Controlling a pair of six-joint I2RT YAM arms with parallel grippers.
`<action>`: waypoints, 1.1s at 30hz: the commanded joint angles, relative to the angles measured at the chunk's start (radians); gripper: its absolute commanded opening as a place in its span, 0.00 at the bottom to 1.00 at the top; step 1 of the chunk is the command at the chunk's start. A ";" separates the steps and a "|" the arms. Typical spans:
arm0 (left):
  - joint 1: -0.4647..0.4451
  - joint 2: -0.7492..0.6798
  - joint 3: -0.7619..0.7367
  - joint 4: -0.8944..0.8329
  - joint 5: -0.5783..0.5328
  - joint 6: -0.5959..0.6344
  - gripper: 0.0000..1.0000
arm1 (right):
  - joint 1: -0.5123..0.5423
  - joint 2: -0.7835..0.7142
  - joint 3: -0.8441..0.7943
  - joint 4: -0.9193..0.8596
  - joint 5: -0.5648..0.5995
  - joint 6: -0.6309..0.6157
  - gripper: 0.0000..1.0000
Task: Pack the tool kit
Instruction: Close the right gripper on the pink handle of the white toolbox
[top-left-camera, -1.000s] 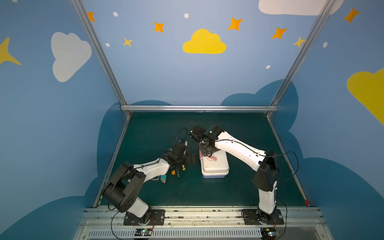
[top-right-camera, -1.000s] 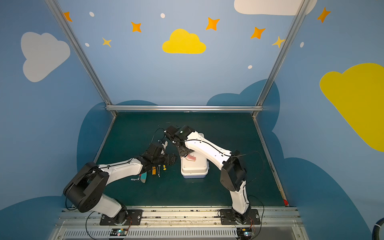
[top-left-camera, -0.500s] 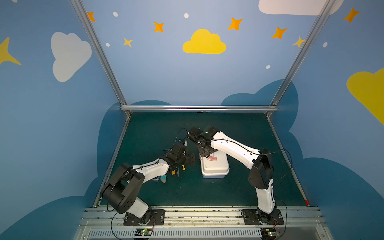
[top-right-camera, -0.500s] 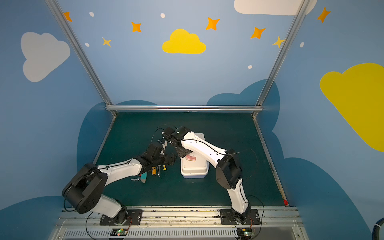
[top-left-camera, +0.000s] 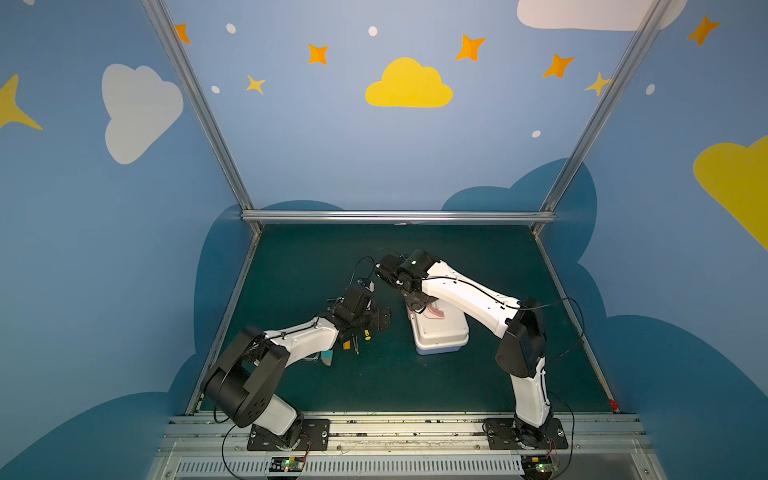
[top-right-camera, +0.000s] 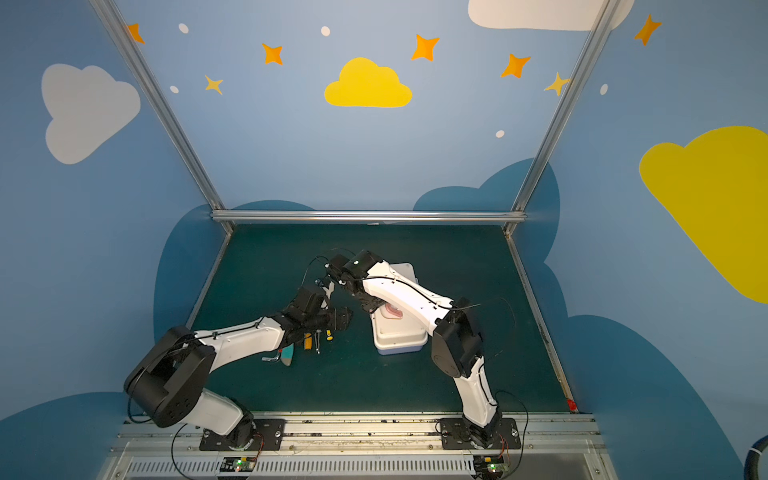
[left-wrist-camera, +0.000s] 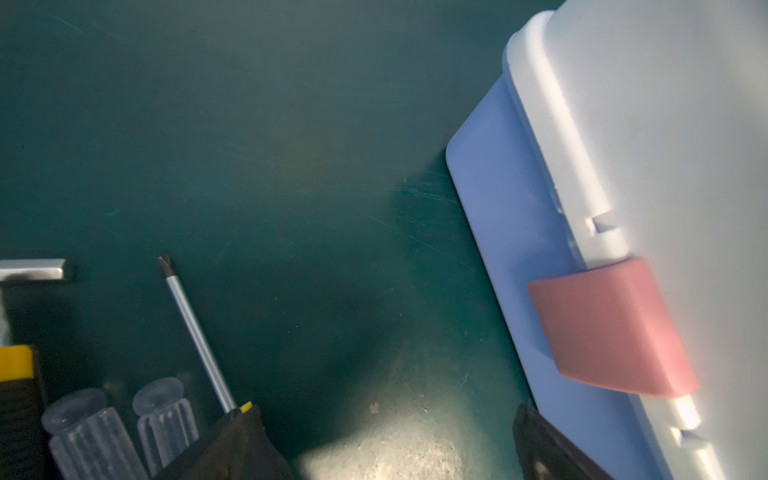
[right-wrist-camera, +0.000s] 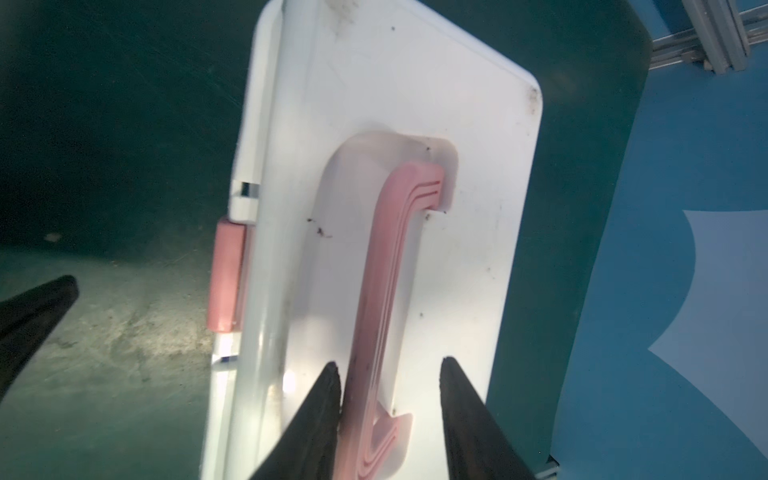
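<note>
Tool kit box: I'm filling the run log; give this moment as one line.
white-lidded lavender plastic box: shut | right pincer: open astride pink C-shaped plastic handle | left pincer: open, empty

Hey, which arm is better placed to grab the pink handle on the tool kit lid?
Right. The right hand straddles the pink handle, a finger on each side, not yet clamped. The left hand hangs open beside the side latch of the tool kit, not over the handle.

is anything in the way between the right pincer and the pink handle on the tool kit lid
Nothing visible. In the right wrist view the right pincer straddles the pink handle on the white lid, jaws apart: one finger is right beside the handle's side, the other stands clear, with only bare lid between.
</note>
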 joint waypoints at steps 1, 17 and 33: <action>-0.001 0.005 0.018 0.001 -0.002 0.011 1.00 | -0.038 -0.078 -0.014 -0.048 0.022 0.002 0.40; -0.001 0.000 0.038 0.009 0.010 -0.029 1.00 | -0.162 -0.359 -0.328 0.353 -0.420 -0.094 0.53; 0.016 -0.046 0.000 0.059 0.068 -0.108 0.99 | -0.196 -0.250 -0.306 0.311 -0.333 -0.039 0.33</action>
